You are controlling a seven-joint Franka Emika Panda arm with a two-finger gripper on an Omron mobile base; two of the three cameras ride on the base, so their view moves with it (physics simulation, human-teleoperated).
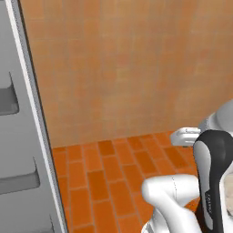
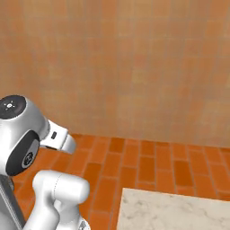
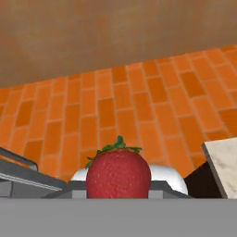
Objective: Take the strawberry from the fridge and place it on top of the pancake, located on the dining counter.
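Strawberry [image 3: 118, 172] in pincer, no writing legible.

Clearance: open floor ahead, obstacles at both sides.
The orange brick floor [image 1: 113, 177] lies bare up to the tan tiled wall [image 2: 134, 67], giving open passage ahead. The grey fridge door [image 1: 22, 150] with its shelf recesses blocks the left side. A corner of the pale marbled counter [image 2: 175, 211] stands low on the right. The strawberry [image 3: 118, 173] sits close before the tool's camera.
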